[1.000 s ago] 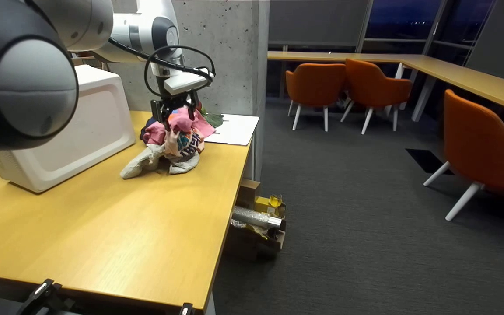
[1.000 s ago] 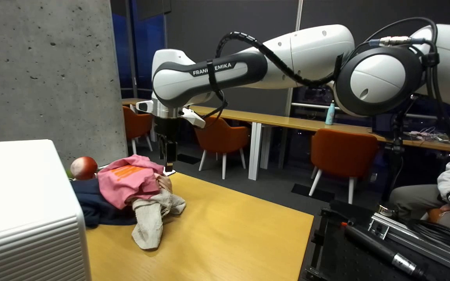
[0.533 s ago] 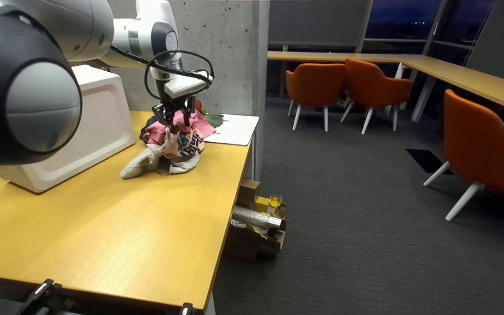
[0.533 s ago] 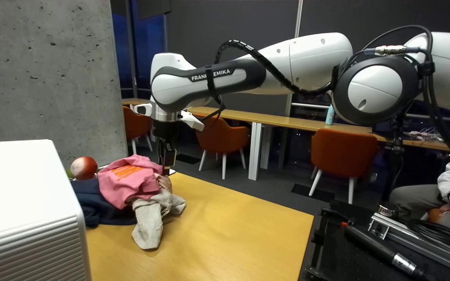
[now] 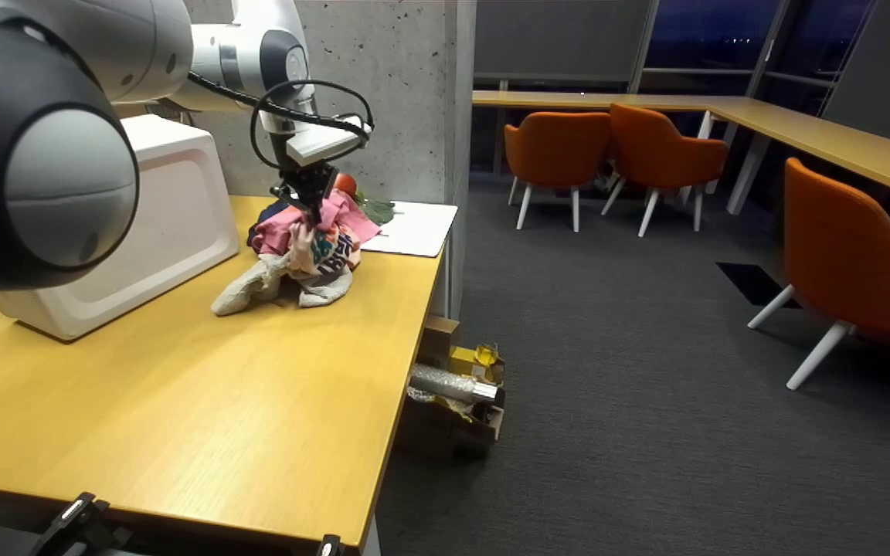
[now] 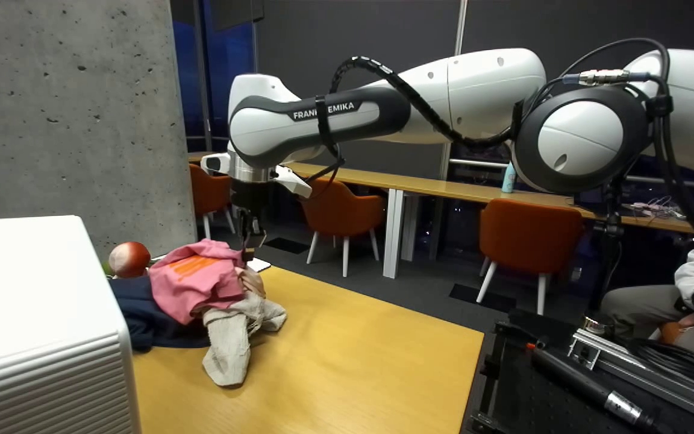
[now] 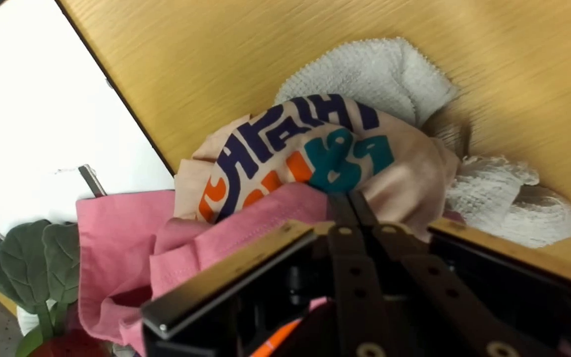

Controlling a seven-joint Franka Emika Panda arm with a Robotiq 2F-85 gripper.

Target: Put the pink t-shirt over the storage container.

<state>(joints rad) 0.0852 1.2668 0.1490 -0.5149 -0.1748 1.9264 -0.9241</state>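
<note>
The pink t-shirt [image 6: 199, 283], with orange print, lies crumpled on top of a heap of clothes in both exterior views. Right at its edge my gripper [image 6: 248, 255] points down, fingers together. In the wrist view the gripper [image 7: 347, 198] is shut where a pink fold of the t-shirt [image 7: 265, 213] meets beige cloth with lettering [image 7: 389, 148]; the pink fold runs up to the fingertips and seems pinched. Whether beige cloth is caught too, I cannot tell. The storage container, a white ribbed box [image 6: 28, 271], stands beside the heap, also seen as a white container [image 5: 174, 216].
Navy cloth [image 6: 160, 331] and a pale grey towel [image 6: 229, 355] lie under the t-shirt. Behind are a red-and-white round object [image 6: 130, 259], green leaves [image 7: 25, 263] and a white board [image 5: 414, 228]. A concrete pillar [image 5: 391, 100] rises close behind the heap.
The gripper came down onto the cloth, went from open to shut, then rose slightly and shifted toward the container. The t-shirt's edge moved a little with it.
</note>
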